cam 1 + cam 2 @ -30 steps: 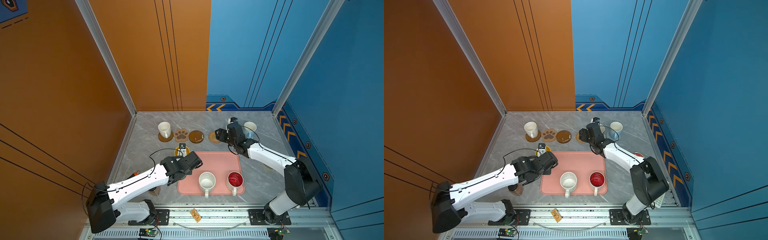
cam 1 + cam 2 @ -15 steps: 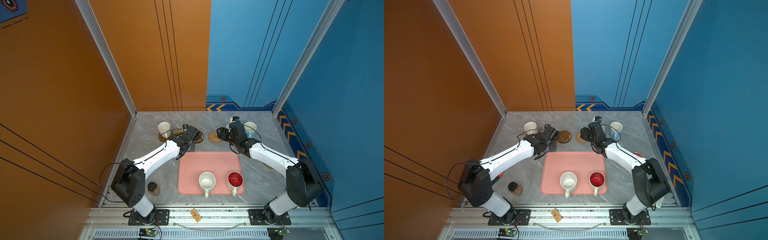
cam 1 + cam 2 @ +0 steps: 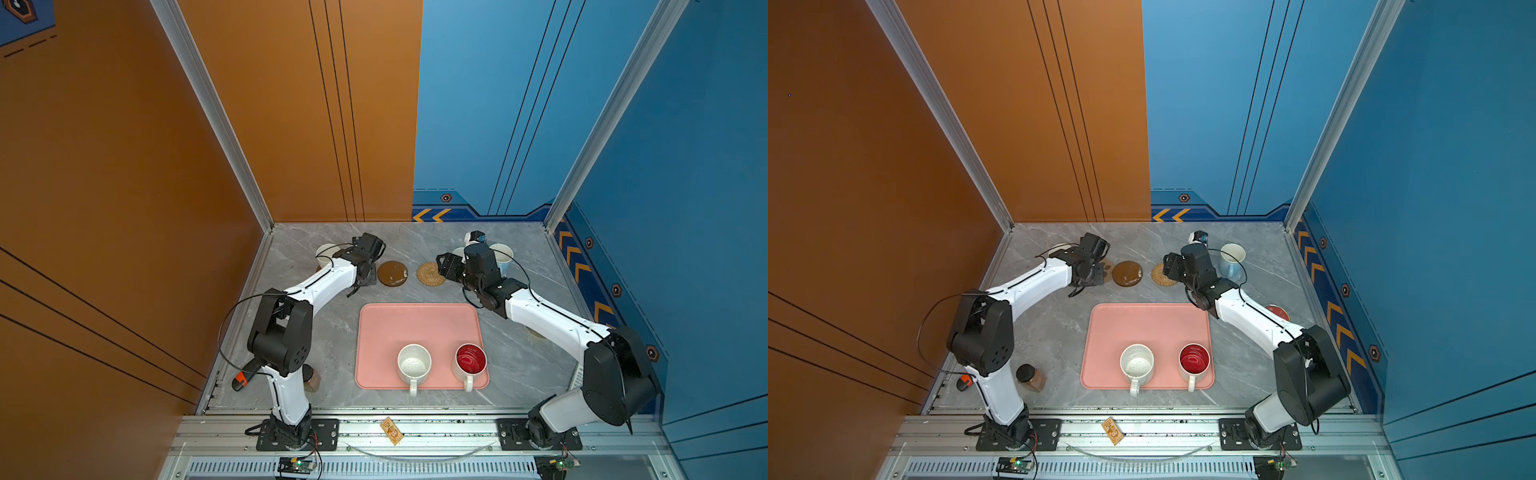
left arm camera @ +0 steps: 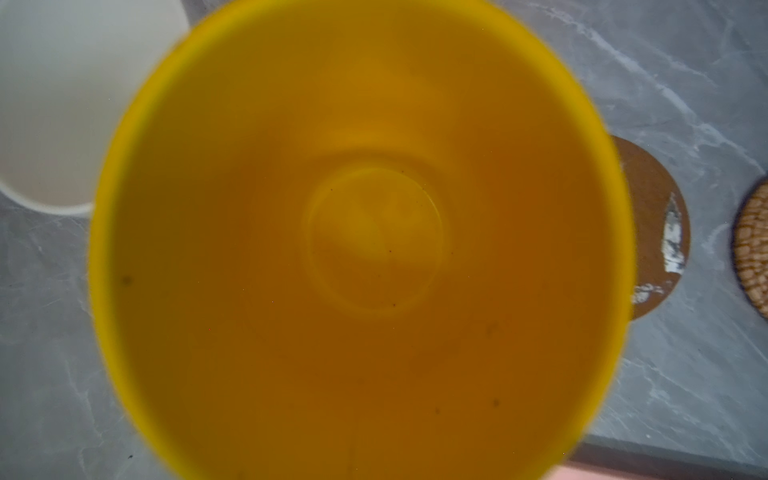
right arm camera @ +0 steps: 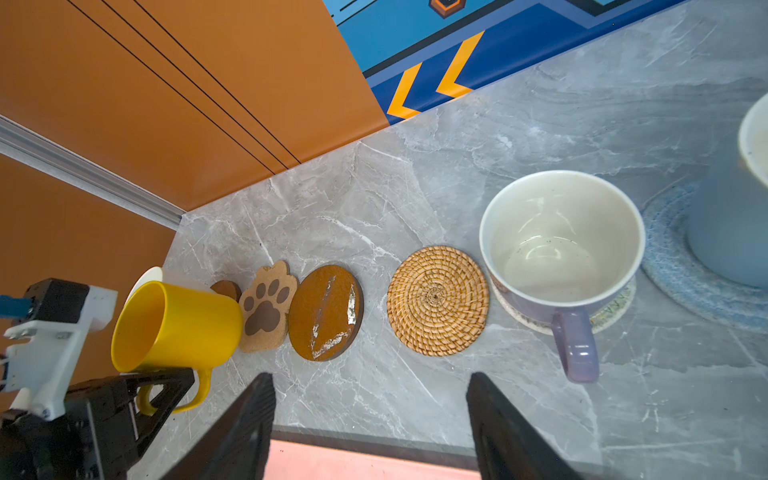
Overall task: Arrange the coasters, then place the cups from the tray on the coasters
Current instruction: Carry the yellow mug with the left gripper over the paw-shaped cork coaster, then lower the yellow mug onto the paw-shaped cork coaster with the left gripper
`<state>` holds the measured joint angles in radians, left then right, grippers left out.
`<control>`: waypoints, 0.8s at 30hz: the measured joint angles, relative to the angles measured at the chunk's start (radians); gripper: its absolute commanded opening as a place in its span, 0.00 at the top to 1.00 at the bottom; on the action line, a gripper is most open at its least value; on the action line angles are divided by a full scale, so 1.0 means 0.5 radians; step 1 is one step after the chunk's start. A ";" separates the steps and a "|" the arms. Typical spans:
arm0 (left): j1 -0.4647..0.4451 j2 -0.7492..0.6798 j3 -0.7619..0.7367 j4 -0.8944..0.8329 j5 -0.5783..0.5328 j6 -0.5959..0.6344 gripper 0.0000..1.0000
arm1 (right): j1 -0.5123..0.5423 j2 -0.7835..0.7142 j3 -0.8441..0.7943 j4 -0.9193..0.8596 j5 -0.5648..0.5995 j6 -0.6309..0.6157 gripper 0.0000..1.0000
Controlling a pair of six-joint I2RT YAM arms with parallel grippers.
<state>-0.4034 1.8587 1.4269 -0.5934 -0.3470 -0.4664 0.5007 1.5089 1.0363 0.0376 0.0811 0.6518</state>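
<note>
Table (image 5: pixel 415 174): grey marble.
Yellow mug (image 5: pixel 178 324): in left hand (image 5: pixel 164 384), clenched on its handle, just beside paw coaster (image 5: pixel 266 305).
Right hand (image 5: pixel 370 384): released, empty.
Handling: likely rigid, glossy, breakable; handle grip may let it swing.

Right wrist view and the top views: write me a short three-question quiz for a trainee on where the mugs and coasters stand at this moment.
1. True or false: the woven rattan coaster has no mug on it.
2. Which mug does the left end effector hold by its handle? A. lavender mug B. yellow mug C. speckled white mug
3. How many mugs stand on the pink tray?
Key: 1 true; 2 B; 3 two.
</note>
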 measured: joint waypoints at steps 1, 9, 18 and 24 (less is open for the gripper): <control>0.012 0.018 0.014 0.002 0.001 0.005 1.00 | 0.007 0.000 0.000 0.001 0.000 0.000 0.28; 0.015 0.138 0.144 0.026 0.091 0.047 1.00 | 0.016 0.000 -0.007 0.000 -0.001 0.000 0.28; 0.018 0.272 0.276 0.053 0.130 0.076 1.00 | 0.016 0.000 -0.013 0.000 0.000 -0.001 0.28; 0.018 0.319 0.290 0.049 0.130 0.089 1.00 | 0.013 0.000 -0.014 0.001 -0.001 -0.001 0.28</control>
<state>-0.3943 2.0182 1.5719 -0.5690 -0.2821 -0.4221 0.5072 1.5089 1.0290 0.0380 0.0807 0.6514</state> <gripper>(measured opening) 0.185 0.715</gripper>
